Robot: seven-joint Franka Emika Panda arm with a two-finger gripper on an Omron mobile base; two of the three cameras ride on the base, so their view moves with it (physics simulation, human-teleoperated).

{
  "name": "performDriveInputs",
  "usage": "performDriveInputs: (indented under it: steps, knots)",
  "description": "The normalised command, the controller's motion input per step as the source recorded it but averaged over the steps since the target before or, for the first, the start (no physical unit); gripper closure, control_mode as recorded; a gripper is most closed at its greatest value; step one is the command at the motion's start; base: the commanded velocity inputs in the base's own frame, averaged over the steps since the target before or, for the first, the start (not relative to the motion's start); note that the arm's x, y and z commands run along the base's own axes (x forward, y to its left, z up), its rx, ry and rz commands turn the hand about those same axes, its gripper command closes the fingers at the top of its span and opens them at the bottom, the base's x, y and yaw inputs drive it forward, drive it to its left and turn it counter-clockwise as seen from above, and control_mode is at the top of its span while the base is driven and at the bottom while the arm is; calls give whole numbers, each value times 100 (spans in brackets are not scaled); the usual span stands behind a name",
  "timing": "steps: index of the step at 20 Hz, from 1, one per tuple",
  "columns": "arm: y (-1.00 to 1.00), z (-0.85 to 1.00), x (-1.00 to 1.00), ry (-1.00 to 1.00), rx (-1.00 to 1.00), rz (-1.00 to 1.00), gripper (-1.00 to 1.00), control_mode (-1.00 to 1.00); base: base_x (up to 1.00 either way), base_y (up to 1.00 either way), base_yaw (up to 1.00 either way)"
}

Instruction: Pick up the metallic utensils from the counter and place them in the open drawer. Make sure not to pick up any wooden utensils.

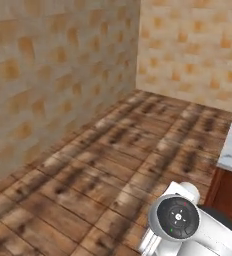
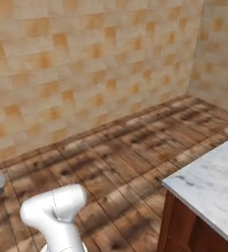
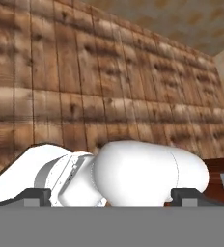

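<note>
The claw [image 3: 111, 198], spread wide and holding nothing, faces the plank floor [image 3: 85, 87], the marble desk [image 2: 209, 187] off beside it.

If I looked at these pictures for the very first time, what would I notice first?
Probably the big wooden plank floor stretching to the tan tiled walls that meet in a corner. Next, the robot's shiny white arm at the bottom of both base views. A white marble counter on reddish-brown wood pokes in from the right.
</note>
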Motion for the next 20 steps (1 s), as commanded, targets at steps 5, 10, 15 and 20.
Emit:
performDriveInputs:
  steps: [5,10,15,20]
  knots:
    - [0,0,0,0,0,0,-100,100,99,62,-67]
    - [0,0,0,0,0,0,-100,100,100,60,-57]
    - [0,0,0,0,0,0,-100,100,100,51,-52]
    - [0,0,0,0,0,0,-100,100,100,25,-45]
